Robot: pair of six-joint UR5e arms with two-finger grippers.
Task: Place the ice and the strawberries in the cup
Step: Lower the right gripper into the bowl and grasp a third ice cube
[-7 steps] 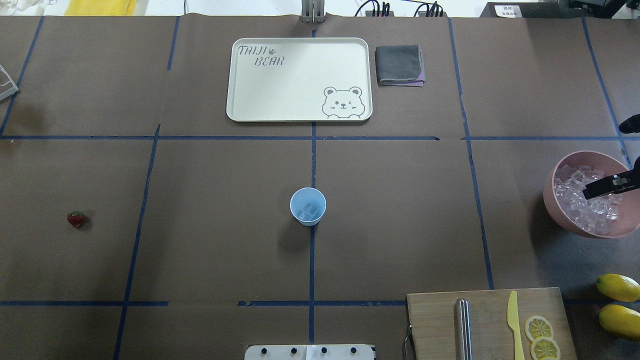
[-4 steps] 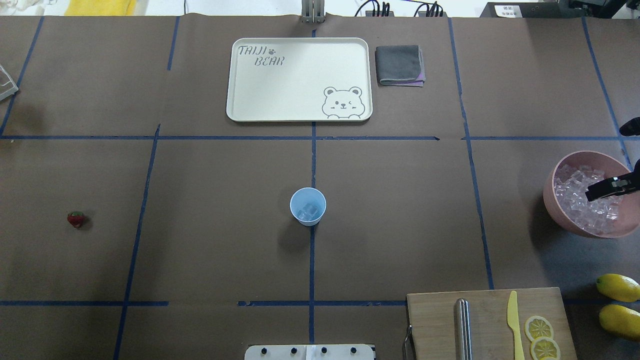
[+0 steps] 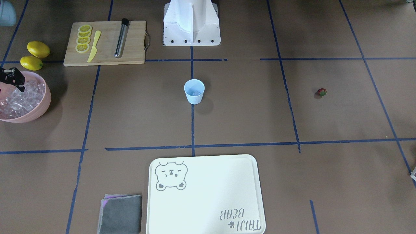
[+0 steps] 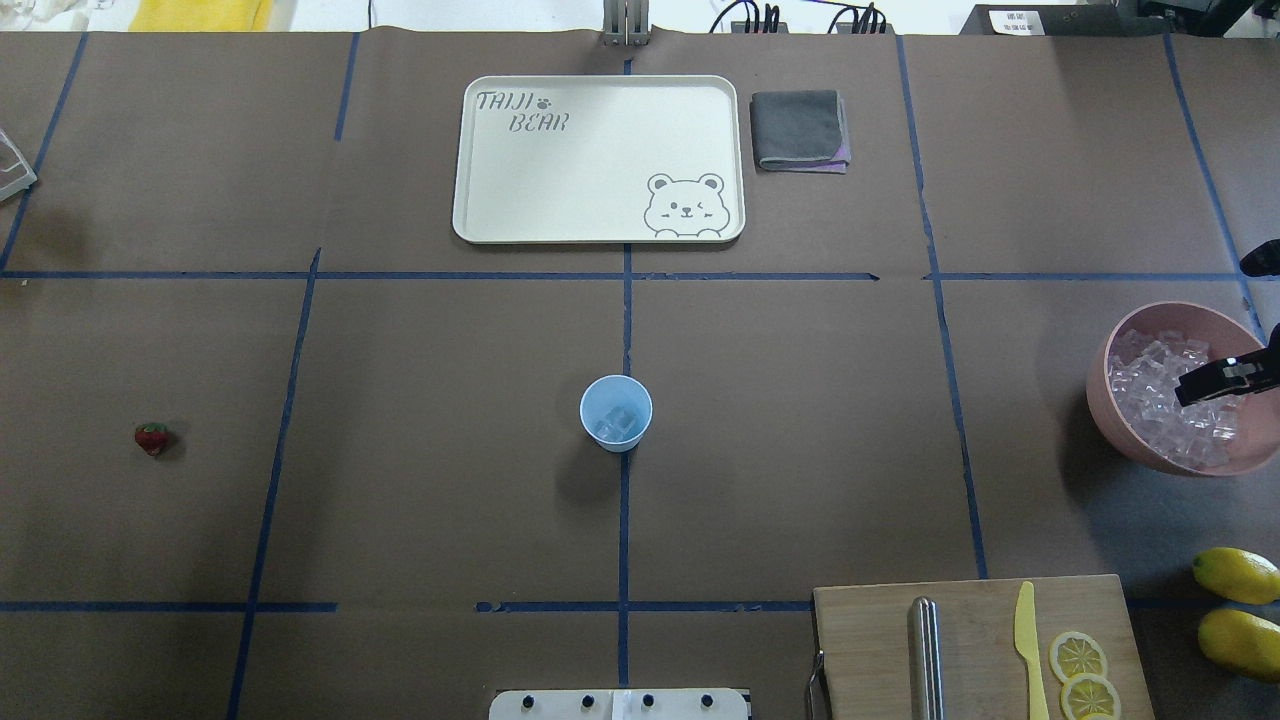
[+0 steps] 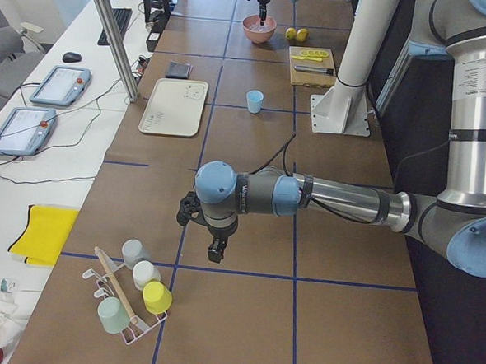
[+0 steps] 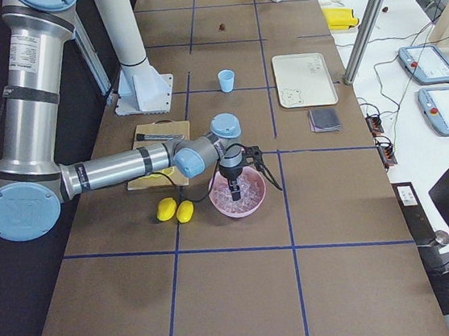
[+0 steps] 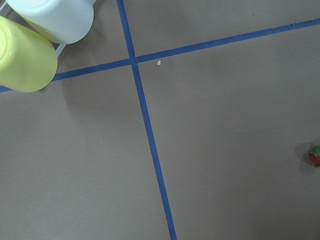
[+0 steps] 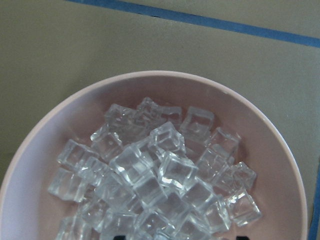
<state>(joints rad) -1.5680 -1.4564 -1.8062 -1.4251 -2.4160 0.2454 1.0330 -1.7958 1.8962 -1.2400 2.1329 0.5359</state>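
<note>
The light-blue cup (image 4: 616, 412) stands upright at the table's middle with a few pieces of ice inside. A pile of ice (image 8: 160, 175) fills the pink bowl (image 4: 1105, 400) at the right edge. My right gripper (image 4: 1190, 390) hangs just above that ice. Its dark fingertips (image 8: 117, 238) show apart at the bottom of the right wrist view, with nothing between them. The strawberry (image 4: 152, 438) lies alone far left on the paper, also at the left wrist view's right edge (image 7: 315, 156). My left gripper (image 5: 214, 250) hovers past the strawberry near a cup rack; I cannot tell whether it is open or shut.
A cream bear tray (image 4: 600, 160) and a folded grey cloth (image 4: 800, 130) lie at the far side. A cutting board (image 4: 980, 650) holds a yellow knife, a metal rod and lemon slices. Two lemons (image 4: 1238, 610) sit beside it. A rack of cups (image 5: 133, 295) stands by the left arm.
The right gripper has drifted slightly toward the view's right edge above the bowl of ice. The cup and strawberry have not moved.
</note>
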